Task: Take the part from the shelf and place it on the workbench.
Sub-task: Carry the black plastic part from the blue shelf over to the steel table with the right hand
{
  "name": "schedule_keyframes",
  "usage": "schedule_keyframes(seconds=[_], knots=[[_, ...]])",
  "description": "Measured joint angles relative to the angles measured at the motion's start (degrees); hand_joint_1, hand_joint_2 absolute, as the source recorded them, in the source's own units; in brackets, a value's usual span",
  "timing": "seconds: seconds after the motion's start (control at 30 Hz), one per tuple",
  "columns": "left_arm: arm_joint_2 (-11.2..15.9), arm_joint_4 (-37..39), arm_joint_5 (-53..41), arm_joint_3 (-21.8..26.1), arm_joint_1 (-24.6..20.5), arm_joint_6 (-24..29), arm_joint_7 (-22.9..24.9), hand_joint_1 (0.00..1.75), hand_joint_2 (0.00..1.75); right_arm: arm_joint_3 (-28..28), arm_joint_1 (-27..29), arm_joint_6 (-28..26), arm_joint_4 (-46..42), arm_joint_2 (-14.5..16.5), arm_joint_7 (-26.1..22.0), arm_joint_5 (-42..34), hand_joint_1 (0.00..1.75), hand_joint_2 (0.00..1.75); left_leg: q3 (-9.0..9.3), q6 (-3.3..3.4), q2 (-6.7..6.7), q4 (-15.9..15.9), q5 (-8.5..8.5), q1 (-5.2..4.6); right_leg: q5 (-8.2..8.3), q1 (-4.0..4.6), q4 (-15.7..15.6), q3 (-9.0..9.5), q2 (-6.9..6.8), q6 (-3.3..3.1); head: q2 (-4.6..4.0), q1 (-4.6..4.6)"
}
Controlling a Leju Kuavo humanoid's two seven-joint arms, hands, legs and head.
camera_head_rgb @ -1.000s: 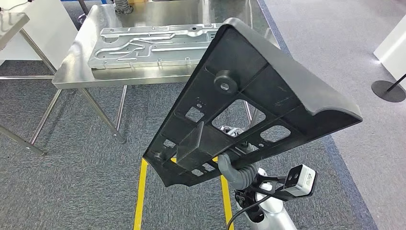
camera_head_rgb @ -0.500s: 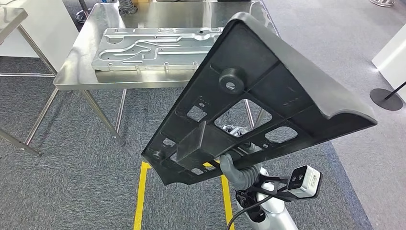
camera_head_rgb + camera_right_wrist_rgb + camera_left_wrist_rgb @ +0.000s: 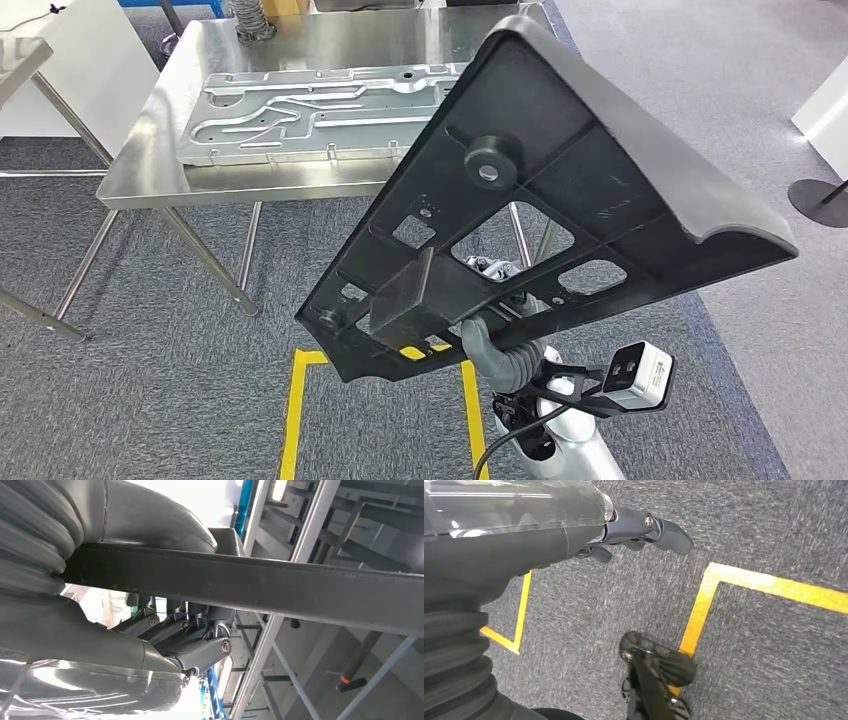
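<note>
The part [image 3: 560, 190] is a large black plastic panel with ribs, cut-outs and a round boss, held tilted in the air in front of me. My right hand [image 3: 490, 345] grips it from beneath at its lower edge. In the right wrist view the right hand [image 3: 190, 640] has its fingers wrapped over the part's dark edge [image 3: 280, 590]. The steel workbench [image 3: 150, 175] stands ahead at the upper left, partly hidden by the part. My left hand [image 3: 634, 530] hangs over the carpet with nothing in it.
An embossed metal plate [image 3: 300, 110] lies on the workbench. Yellow tape [image 3: 292, 420] marks a box on the grey carpet below the part. A white cabinet [image 3: 90, 60] stands at the far left and a black post base [image 3: 820, 200] at the right. Ceiling beams and pipes show behind the right hand.
The whole picture has shifted, so the camera has moved. The part has drifted slightly to the right in view, still in my right hand's grip.
</note>
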Motion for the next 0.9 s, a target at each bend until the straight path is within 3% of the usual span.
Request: schedule_keyframes(seconds=[0.07,0.13,0.17,0.27,0.33,0.43,0.47,0.5,0.53,0.6,0.63,0.67,0.8,0.87,0.9], knots=[[0.02,0.00,-0.08,0.01,0.11,-0.02,0.03,0.00,1.75,0.01,-0.03,0.01,0.03,0.01,0.00,-0.16,1.36,1.75,1.86,0.25,0.00,-6.61,5.36,-0.01,-0.80,0.01,-0.01,1.12,0.10,0.20,0.00,0.00],[0.06,0.00,-0.20,0.02,0.11,-0.01,0.12,0.00,1.75,0.01,-0.10,0.02,0.03,0.01,0.01,-0.43,1.36,1.75,4.61,0.82,-0.04,-13.67,8.93,-0.28,-1.58,0.17,0.03,1.96,0.14,0.64,0.00,0.01],[0.08,0.00,-0.27,0.02,0.07,0.00,0.15,0.00,1.75,0.02,-0.13,0.03,0.03,0.01,0.03,-0.54,1.36,1.75,5.26,1.15,-0.07,-15.33,9.40,-0.44,-1.83,0.23,0.04,2.09,0.16,0.90,0.00,0.01],[0.08,0.00,-0.39,0.03,-0.03,0.02,0.22,0.00,1.75,0.01,-0.18,0.02,0.01,0.01,0.14,-0.65,1.36,1.75,5.51,2.13,-0.14,-15.94,8.97,-0.53,-2.30,0.18,0.01,2.15,0.18,1.82,0.00,0.02],[0.04,0.00,-0.43,0.04,0.00,0.02,0.25,0.00,1.75,0.00,-0.23,0.01,-0.05,0.01,0.15,-0.72,1.36,1.75,6.06,2.82,-0.12,-16.46,8.83,-0.24,-3.73,0.13,2.58,1.09,0.11,2.46,0.00,0.02],[0.00,0.00,-0.47,0.04,-0.07,0.02,0.27,0.00,1.75,-0.01,-0.05,0.01,-0.09,-0.02,0.16,-0.84,1.36,1.75,6.79,3.44,-0.09,-16.63,8.21,-0.17,-7.97,-0.10,13.88,-5.40,0.06,3.06,0.00,0.02],[-0.01,0.00,-0.48,0.04,-0.04,0.02,0.28,0.00,1.75,-0.01,0.05,0.01,-0.08,-0.04,0.17,-0.86,1.36,1.75,7.08,3.47,-0.11,-16.62,7.92,-0.17,-8.31,-0.18,16.71,-7.46,0.06,3.18,0.00,0.02],[-0.01,0.00,-0.47,0.05,0.01,0.01,0.29,0.00,1.75,-0.02,0.10,0.01,-0.08,-0.05,0.17,-0.88,1.36,1.75,7.48,3.42,-0.15,-16.61,7.59,-0.18,-7.40,-0.25,17.45,-8.55,0.05,3.23,0.00,0.02],[-0.02,0.00,-0.47,0.05,0.06,0.01,0.30,0.00,1.75,-0.02,0.12,0.01,-0.08,-0.07,0.17,-0.89,1.36,1.75,8.02,3.33,-0.20,-16.61,7.21,-0.17,-5.26,-0.31,15.70,-8.41,0.04,3.19,0.00,0.02],[-0.07,0.00,-0.48,0.05,0.08,0.00,0.31,0.00,1.75,-0.02,0.11,0.01,-0.08,-0.07,0.17,-0.90,1.36,1.75,9.19,2.97,-0.30,-16.61,6.33,-0.22,0.07,-0.31,7.75,-5.55,-0.04,2.85,0.00,0.02],[-0.10,0.00,-0.51,0.05,0.04,0.00,0.31,0.00,1.75,-0.03,0.11,0.01,-0.07,-0.07,0.17,-0.91,1.36,1.75,9.53,2.68,-0.34,-16.53,5.90,-0.29,1.60,-0.21,4.14,-4.11,-0.07,2.60,0.00,0.02],[-0.12,0.00,-0.54,0.05,0.00,0.01,0.31,0.00,1.75,-0.03,0.13,0.01,-0.06,-0.07,0.17,-0.92,1.36,1.75,9.70,2.37,-0.34,-16.52,5.58,-0.35,2.18,-0.09,1.97,-3.22,-0.09,2.35,0.00,0.01],[-0.17,-0.01,-0.63,0.05,-0.11,0.04,0.27,0.00,1.75,-0.10,0.36,0.01,-0.03,-0.07,0.13,-1.03,1.36,1.75,10.05,1.08,-0.17,-16.40,4.49,-0.28,1.39,-0.03,0.53,-2.29,0.13,1.08,0.00,-0.01],[-0.24,-0.02,-0.68,0.04,-0.16,0.06,0.22,0.00,1.75,-0.11,0.45,0.01,-0.03,-0.05,0.04,-1.04,1.36,1.75,8.40,0.56,-0.13,-12.27,2.37,-0.14,1.10,-0.27,-0.07,-1.34,0.03,0.46,0.00,-0.02],[-0.26,-0.02,-0.72,0.04,-0.16,0.09,0.20,0.00,1.75,-0.11,0.53,0.01,-0.02,-0.05,0.00,-1.04,1.36,1.75,6.32,0.35,-0.12,-8.37,0.78,-0.08,0.81,-0.22,-0.16,-0.97,-0.03,0.25,0.00,-0.03]])
